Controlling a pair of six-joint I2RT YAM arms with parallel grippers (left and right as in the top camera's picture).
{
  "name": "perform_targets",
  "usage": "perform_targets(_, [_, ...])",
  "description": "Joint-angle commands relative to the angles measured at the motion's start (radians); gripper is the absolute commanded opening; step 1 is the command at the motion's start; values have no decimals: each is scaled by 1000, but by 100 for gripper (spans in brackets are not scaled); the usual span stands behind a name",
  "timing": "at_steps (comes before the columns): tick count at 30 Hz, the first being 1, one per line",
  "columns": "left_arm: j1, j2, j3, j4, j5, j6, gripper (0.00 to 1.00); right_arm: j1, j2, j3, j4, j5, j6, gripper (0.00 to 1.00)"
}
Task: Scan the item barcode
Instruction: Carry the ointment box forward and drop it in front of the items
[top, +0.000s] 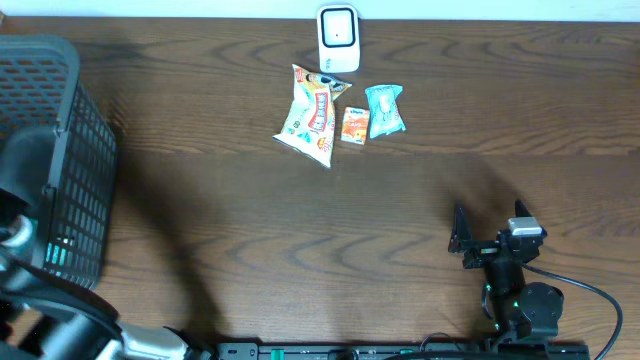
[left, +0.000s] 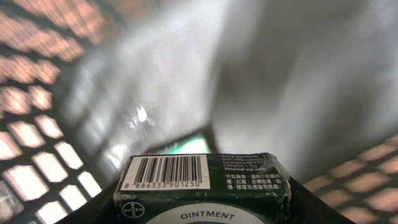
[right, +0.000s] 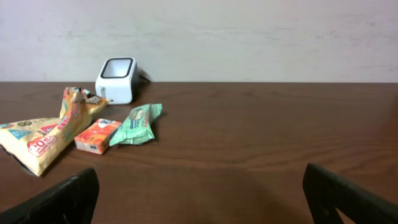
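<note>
Left gripper (left: 202, 208) is clasping the ointment box (left: 205, 183) in the basket (top: 85, 170), long axis running jaw to jaw, while the scanner (top: 338, 38) is sitting far off to its right.

Desk (top: 300, 250): basket (top: 60, 150) at left edge, ointment box (left: 205, 186) inside; scanner (top: 338, 38) far centre; snack bag (top: 312, 115), small carton (top: 354, 125), pouch (top: 385, 110) left to right just before it.

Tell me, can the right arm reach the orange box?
Probably yes: the right gripper is open, with only bare table between it and the orange box, though a green packet sits close beside.
</note>
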Motion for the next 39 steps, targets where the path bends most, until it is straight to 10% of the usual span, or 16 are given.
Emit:
perform_targets(1, [3, -166, 124, 31, 10, -111, 57, -3, -5, -1, -5, 4, -12, 99])
perform_targets(13, [-125, -373, 153, 326, 616, -570, 57, -3, -5, -1, -5, 4, -12, 99])
perform_targets(39, [-1318, 132, 148, 351, 261, -459, 57, -3, -5, -1, -5, 4, -12, 99])
